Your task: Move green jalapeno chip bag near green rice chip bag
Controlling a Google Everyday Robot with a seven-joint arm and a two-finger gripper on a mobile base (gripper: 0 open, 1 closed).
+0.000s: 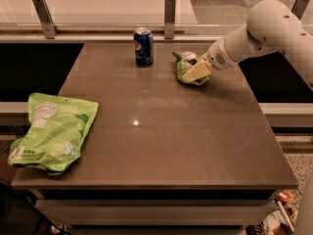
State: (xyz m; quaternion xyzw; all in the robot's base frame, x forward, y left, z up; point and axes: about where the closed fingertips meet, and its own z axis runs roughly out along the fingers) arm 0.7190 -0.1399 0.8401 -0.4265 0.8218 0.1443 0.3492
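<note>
The green jalapeno chip bag [188, 68], small and wrinkled, lies at the back right of the brown table [161, 136]. My gripper [197, 71] comes in from the right on the white arm [264, 31] and is closing on the bag's right side, with one pale finger [196, 71] lying across it. The green rice chip bag [53, 130], large, flat and light green, lies at the table's front left, partly over the left edge. The two bags are far apart.
A blue soda can [144, 46] stands upright at the back, just left of the jalapeno bag. A rail with metal posts [169, 14] runs behind the table. A gap drops off on the table's right side.
</note>
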